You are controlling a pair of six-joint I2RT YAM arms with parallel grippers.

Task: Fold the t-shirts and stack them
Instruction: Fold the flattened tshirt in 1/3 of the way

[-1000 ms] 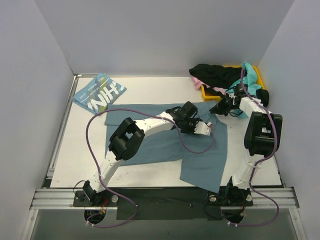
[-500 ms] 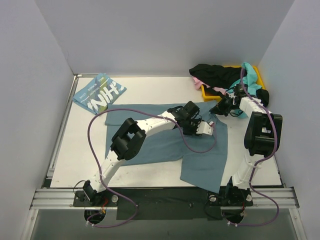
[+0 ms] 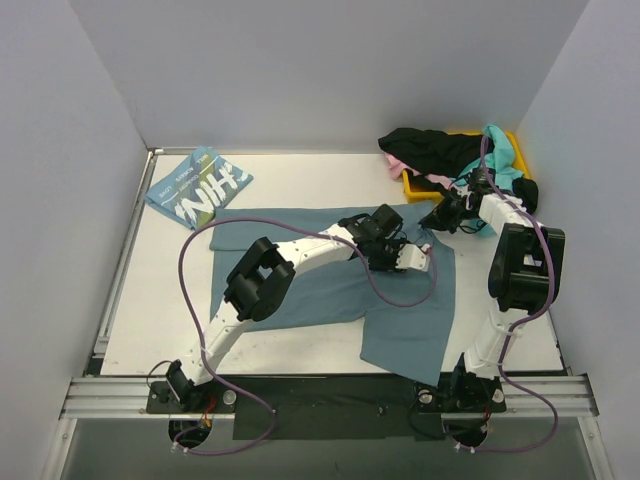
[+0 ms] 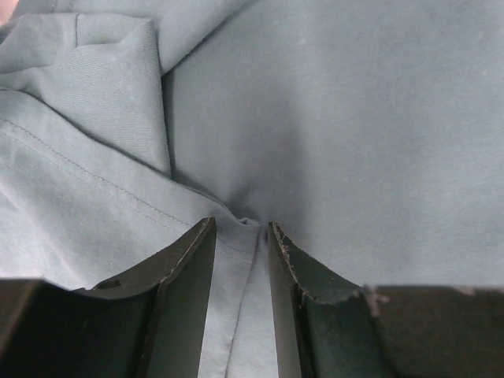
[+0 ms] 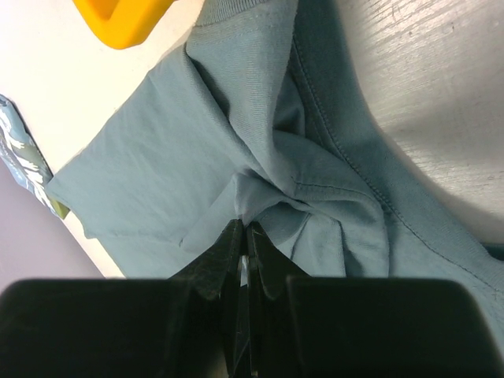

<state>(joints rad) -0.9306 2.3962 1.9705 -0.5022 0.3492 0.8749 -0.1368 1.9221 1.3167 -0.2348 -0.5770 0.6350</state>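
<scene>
Where the teal shirt (image 3: 330, 285) lies spread on the white surface (image 3: 300, 185), you see soft, matte knit cloth, creased, with stitched hems and a ribbed collar. Your right gripper (image 5: 242, 230) has its jaws closed on a pinch of that cloth near the collar, and folds run to a point at the tips. Your left gripper (image 4: 240, 228) has its jaws apart, tips down on the same shirt with a small pucker between them. A folded blue shirt (image 3: 198, 188) with big white letters lies at the far left. At the far right, the hard yellow bin (image 3: 410, 186) holds a limp heap: a black shirt (image 3: 430, 148), a pink shirt (image 3: 396, 165) and a turquoise shirt (image 3: 505, 152), spilling over its rim.
</scene>
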